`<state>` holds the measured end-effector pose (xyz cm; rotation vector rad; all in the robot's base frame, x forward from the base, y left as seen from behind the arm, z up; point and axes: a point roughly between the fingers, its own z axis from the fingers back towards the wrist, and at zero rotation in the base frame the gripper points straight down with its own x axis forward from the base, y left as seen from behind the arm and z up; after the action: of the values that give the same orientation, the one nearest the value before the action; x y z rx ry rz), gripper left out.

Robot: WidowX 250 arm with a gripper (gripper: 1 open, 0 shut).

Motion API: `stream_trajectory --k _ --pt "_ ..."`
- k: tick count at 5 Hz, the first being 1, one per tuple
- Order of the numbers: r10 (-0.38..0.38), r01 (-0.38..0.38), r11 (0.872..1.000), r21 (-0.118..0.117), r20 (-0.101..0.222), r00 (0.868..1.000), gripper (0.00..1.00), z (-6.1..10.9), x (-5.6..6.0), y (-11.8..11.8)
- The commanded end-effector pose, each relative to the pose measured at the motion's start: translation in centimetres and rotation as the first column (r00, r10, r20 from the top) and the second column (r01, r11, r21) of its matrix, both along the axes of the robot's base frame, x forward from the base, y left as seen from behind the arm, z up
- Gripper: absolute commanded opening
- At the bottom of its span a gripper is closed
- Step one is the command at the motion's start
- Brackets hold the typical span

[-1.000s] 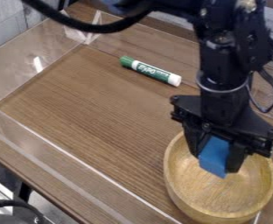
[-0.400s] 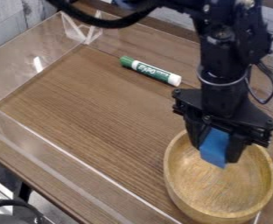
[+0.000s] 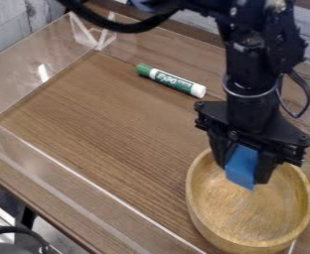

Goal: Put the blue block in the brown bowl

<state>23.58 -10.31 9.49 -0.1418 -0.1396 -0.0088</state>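
The blue block (image 3: 244, 167) hangs upright between the black fingers of my gripper (image 3: 249, 169), which is shut on it. It is held just above the inside of the brown bowl (image 3: 219, 214), over the bowl's far half. The bowl is a wide, shallow wooden dish at the table's front right corner. Apart from the block hanging over it, nothing shows inside the bowl. The black arm rises from the gripper toward the top of the view.
A green-and-white marker pen (image 3: 170, 79) lies on the wooden tabletop (image 3: 104, 119) behind and left of the bowl. Clear plastic walls (image 3: 25, 149) border the table on the left and front. Black cables (image 3: 104, 20) hang at the top.
The gripper with the blue block has risen slightly and shifted a little toward the bowl's far side. The bowl and pen have stayed put.
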Motion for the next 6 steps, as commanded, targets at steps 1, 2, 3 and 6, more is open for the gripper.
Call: stream_trajectory --k 1,2,3,6 --pt "0.013 -0.012 1.0 -0.015 0.042 0.999 0.0 1.0 0.9 0.0" --pt "0.018 -0.017 1.0 -0.013 0.038 0.999 1.0 0.9 1.0 0.1" --pt "0.023 -0.022 1.0 -0.01 0.032 0.999 1.0 0.8 0.9 0.1" --pt "0.031 -0.031 1.0 -0.004 0.009 0.999 1.0 0.0 0.5 -0.2"
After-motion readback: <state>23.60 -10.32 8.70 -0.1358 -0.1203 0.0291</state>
